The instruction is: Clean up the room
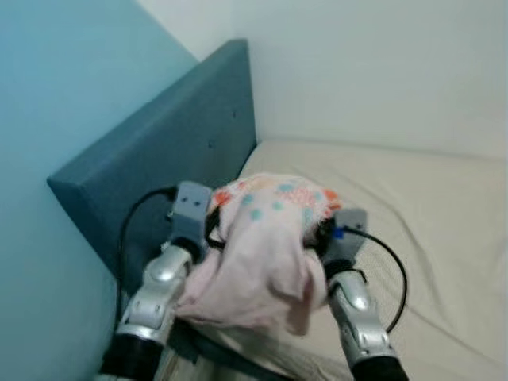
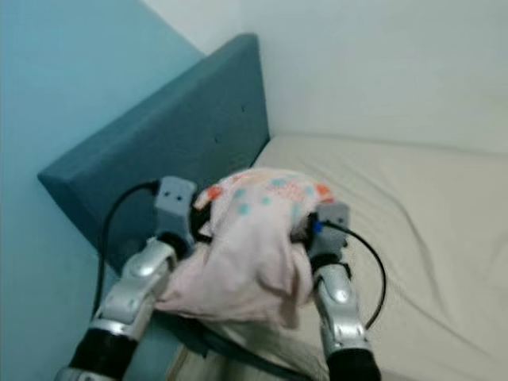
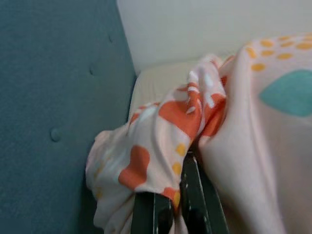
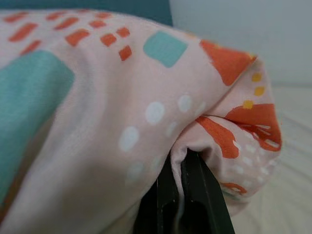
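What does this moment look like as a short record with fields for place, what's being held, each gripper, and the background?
place: beige bed in a room corner
held item: pink cloth with orange and teal pattern, lifted between both arms above the bed's edge
left gripper: fingers shut on the cloth, on its headboard side
right gripper: fingers shut on a fold of the cloth
background: blue padded headboard to the robot's left, pale wall behind the bed
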You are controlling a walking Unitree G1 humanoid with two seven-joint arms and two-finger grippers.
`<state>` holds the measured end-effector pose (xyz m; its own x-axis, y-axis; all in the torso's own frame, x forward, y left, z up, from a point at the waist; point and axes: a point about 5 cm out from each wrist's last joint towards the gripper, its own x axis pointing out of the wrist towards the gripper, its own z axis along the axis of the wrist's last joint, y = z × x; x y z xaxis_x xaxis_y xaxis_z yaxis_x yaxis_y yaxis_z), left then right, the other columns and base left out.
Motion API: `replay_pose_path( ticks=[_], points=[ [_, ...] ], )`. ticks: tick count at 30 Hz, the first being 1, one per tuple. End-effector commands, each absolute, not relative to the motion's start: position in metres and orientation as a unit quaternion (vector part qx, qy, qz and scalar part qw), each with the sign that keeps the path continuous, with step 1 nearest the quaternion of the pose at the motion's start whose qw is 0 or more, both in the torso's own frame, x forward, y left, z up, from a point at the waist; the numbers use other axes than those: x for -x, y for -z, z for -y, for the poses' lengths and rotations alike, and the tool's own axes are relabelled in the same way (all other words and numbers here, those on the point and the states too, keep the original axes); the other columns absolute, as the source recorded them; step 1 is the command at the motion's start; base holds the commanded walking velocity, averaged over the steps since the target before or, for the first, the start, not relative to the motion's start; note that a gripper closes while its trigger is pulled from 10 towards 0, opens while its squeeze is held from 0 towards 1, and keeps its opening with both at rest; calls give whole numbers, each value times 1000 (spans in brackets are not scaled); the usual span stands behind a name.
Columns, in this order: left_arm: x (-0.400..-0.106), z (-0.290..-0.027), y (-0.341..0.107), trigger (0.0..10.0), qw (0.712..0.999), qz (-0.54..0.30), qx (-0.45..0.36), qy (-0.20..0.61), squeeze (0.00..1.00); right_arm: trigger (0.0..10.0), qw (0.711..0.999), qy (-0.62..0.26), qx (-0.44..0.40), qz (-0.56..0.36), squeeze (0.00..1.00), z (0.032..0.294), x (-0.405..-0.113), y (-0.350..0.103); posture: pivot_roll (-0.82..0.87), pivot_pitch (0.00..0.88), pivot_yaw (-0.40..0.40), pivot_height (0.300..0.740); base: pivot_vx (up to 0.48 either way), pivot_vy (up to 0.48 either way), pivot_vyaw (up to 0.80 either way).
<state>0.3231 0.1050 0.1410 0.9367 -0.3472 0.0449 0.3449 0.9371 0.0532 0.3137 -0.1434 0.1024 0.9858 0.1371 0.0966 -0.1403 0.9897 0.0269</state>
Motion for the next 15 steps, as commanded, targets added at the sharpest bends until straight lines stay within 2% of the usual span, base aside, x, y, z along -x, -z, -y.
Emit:
replay_pose_path(
  ticks=[1, 11, 15],
  points=[
    [-322, -96, -150, 10000, 979, 52, -13, 195, 0, 10000, 995, -82, -20, 46, 0, 135, -313, -102, 25, 0, 87, 740, 0, 0, 0],
    [-317, -96, -144, 10000, 981, 53, 37, 181, 0, 10000, 996, -82, -8, 36, 0, 145, -310, -100, 0, 0, 49, 740, 0, 0, 0],
    [-316, -95, -145, 10000, 981, 55, 41, 179, 0, 10000, 995, -88, -4, 36, 0, 146, -310, -101, -7, 0, 32, 740, 309, 0, 0]
  ],
)
